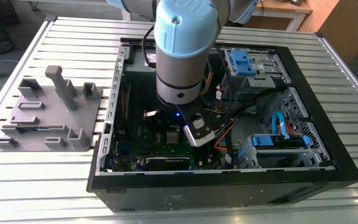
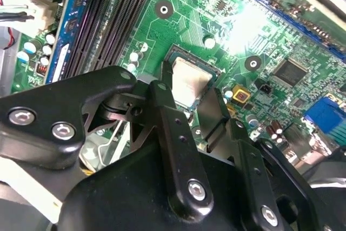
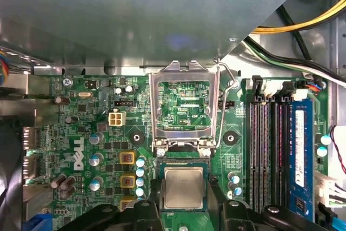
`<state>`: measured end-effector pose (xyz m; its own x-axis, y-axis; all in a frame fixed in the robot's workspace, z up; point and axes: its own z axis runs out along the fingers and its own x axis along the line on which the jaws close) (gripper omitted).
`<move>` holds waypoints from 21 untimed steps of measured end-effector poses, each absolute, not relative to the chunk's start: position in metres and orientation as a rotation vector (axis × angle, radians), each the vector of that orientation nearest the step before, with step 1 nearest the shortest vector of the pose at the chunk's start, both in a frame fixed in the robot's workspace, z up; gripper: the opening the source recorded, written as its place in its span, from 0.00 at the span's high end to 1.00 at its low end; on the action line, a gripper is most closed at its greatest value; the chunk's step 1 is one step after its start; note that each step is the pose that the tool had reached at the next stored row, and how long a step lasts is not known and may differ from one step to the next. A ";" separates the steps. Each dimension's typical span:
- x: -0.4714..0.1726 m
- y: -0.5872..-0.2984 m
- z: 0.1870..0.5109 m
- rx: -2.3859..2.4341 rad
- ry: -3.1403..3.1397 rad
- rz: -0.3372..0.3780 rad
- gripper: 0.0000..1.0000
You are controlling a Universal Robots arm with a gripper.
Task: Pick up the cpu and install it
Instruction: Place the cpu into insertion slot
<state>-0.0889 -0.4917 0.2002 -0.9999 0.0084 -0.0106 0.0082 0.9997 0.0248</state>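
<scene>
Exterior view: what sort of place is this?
Probably a robotics lab or workshop: an open PC case lies on a slatted metal table, a grey parts fixture beside it, and a robot arm reaches into the case.

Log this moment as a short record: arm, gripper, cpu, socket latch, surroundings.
arm: the arm reaches down into the open computer case
gripper: the gripper straddles the cpu; whether it clamps it cannot be told
cpu: the cpu lies flat at the socket on the motherboard, silvery top up
socket latch: the retention frame is swung open, off the socket
surroundings: a grey fixture sits on the slatted table, at the exterior view's left of the computer case
</scene>
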 end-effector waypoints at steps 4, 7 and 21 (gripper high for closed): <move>-0.089 -0.492 0.201 0.013 3.131 0.039 0.54; -0.089 -0.492 0.201 0.013 3.131 0.039 0.54; -0.089 -0.492 0.202 0.013 3.131 0.039 0.89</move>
<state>-0.0889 -0.4917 0.2016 -0.9999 0.0084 -0.0106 0.0082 0.9997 0.0249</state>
